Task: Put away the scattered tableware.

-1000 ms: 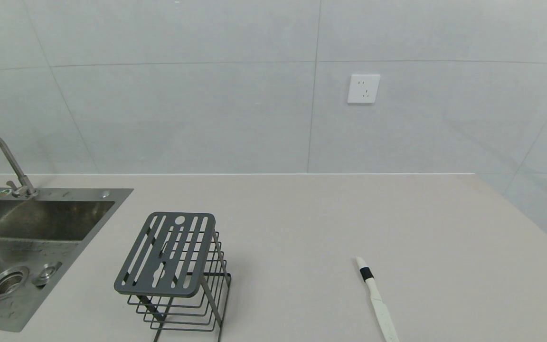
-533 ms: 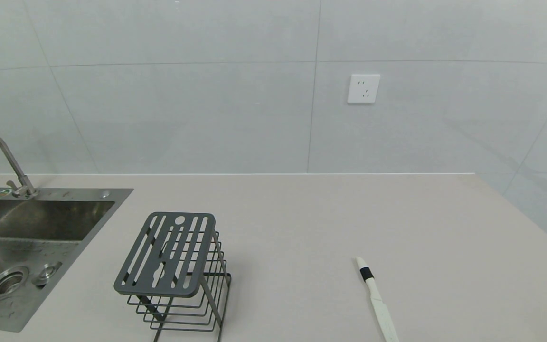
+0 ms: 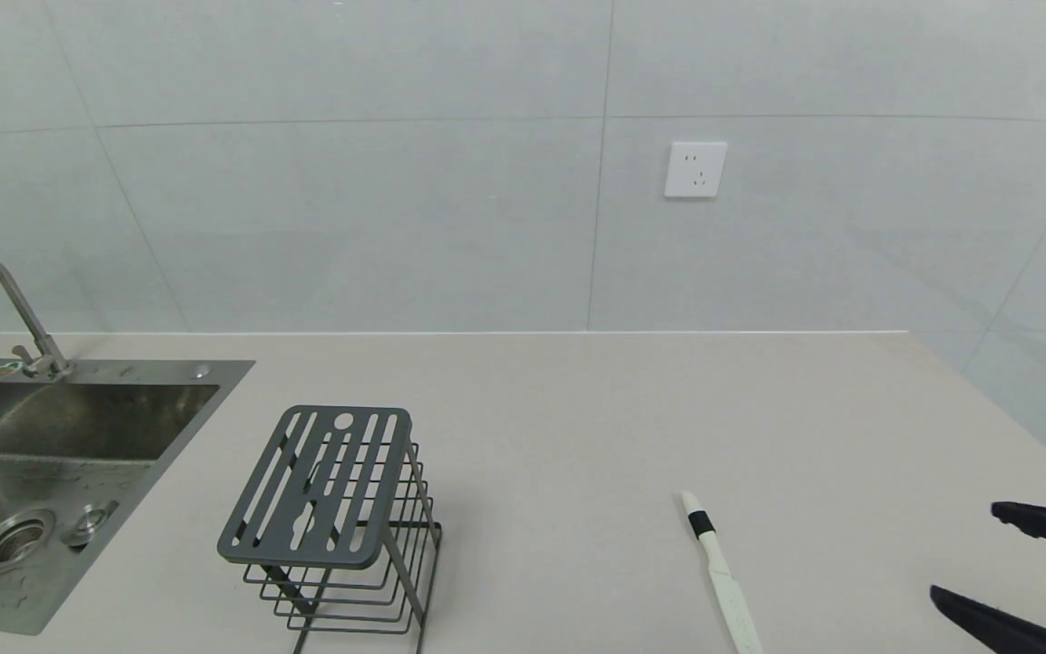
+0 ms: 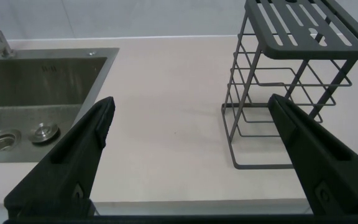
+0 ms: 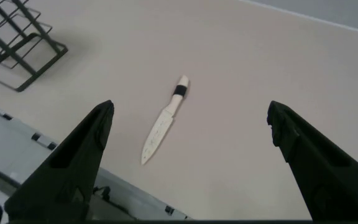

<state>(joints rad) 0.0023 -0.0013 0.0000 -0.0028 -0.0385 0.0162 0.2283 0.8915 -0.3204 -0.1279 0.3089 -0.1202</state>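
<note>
Knife lying flat on the surface could be skidded away if pinched off-centre by the spread-open right gripper.

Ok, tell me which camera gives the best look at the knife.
The right wrist view: the knife lies whole on the counter, handle to blade tip. The head view cuts off its blade tip at the lower edge. The left wrist view faces the rack and sink instead.

Beige countertop: dark slotted knife rack upright; white knife flat at rack's 3 o'clock, well apart, handle toward 11; steel sink inset at 9 o'clock.
</note>
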